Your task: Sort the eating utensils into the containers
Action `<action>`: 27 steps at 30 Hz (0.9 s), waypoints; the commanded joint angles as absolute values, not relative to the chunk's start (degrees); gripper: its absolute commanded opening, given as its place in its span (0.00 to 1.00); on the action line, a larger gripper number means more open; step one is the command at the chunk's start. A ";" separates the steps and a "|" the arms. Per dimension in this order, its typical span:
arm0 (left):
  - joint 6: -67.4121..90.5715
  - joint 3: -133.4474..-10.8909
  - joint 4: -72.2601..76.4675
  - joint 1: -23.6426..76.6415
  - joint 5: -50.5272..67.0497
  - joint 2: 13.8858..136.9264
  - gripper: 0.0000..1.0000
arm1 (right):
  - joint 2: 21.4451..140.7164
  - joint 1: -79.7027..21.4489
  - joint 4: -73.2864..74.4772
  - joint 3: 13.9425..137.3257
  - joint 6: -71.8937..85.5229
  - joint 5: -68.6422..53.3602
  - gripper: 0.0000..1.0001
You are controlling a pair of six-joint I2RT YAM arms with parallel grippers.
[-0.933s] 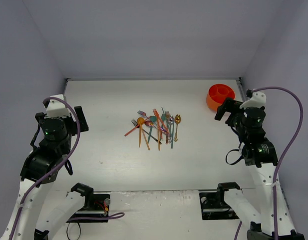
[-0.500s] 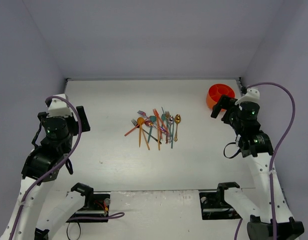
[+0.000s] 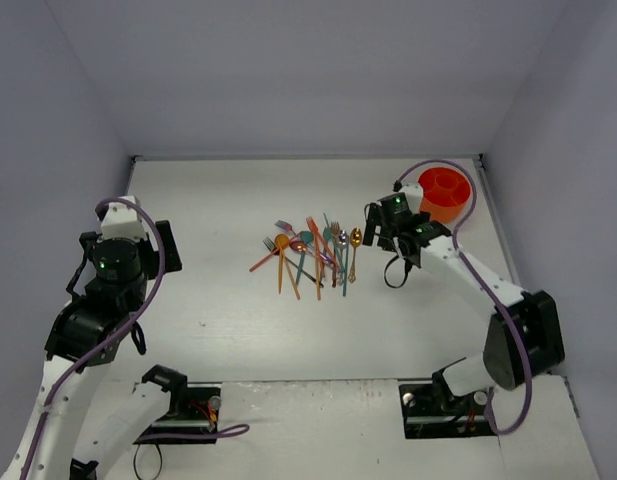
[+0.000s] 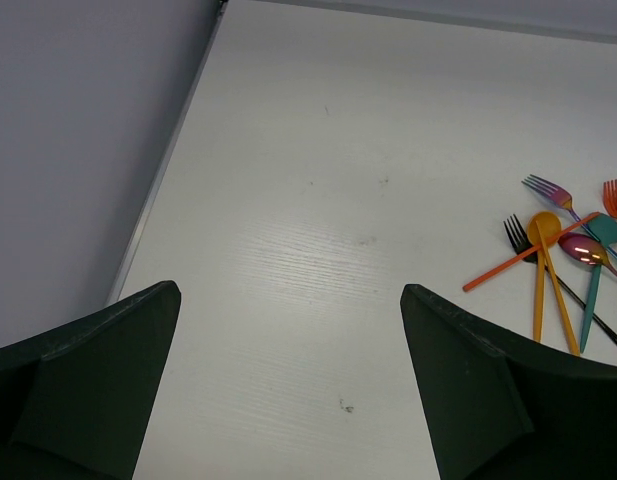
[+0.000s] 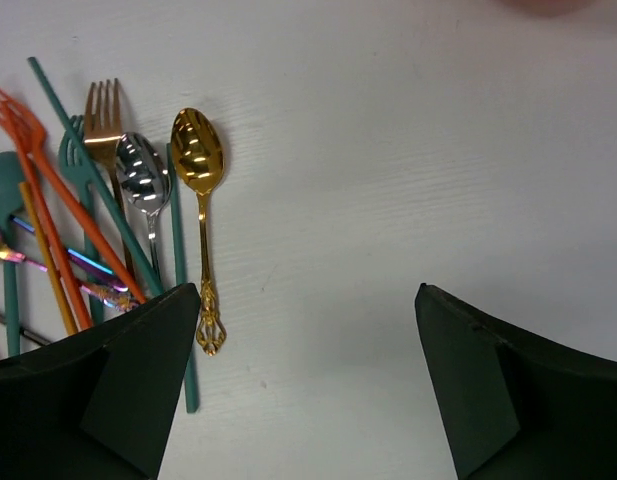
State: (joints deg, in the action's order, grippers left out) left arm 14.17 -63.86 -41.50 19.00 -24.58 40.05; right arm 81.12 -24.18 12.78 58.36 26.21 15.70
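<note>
- Top external view: the eating utensils (image 3: 310, 255) lie in one loose, overlapping heap at the middle of the white surface (image 3: 218, 310).
- The orange container (image 3: 445, 193) stands at the far right corner of the surface, well apart from the heap, its inner partitions visible.
- The right gripper (image 3: 377, 228) is just to the right of the heap, between it and the container. The left gripper (image 3: 156, 243) is at the left side, well apart from the heap.
- Left wrist view: both dark fingers (image 4: 88, 380) are spread wide with bare surface between them, so nothing is held. Part of the heap shows at the right edge, including an orange spoon (image 4: 541, 228) and a black fork (image 4: 514, 233).
- Right wrist view: the fingers (image 5: 508, 390) stand wide apart and grip nothing. A gold spoon (image 5: 198, 160) lies at the heap's near edge, its ornate handle end just beside the finger at frame left.
- A silver spoon (image 5: 143, 170), a gold fork (image 5: 103, 108) and teal and orange pieces lie further left, partly hidden by that finger.
</note>
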 commanded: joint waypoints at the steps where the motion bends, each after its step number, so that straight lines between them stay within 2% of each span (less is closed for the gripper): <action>1: 14.82 -63.45 -41.47 19.07 -27.33 40.07 0.91 | 86.89 -26.86 7.26 61.47 32.61 21.95 0.79; 6: 14.75 -63.11 -42.16 19.07 -27.70 39.81 0.91 | 94.23 -28.57 5.15 64.89 33.73 20.67 0.58; 11: 14.77 -63.11 -42.57 19.07 -28.20 39.81 0.91 | 99.00 -29.11 4.74 66.56 35.53 20.68 0.44; 27: 15.29 -63.19 -43.86 19.07 -26.81 40.17 0.91 | 105.81 -29.44 3.25 67.76 36.83 17.41 0.27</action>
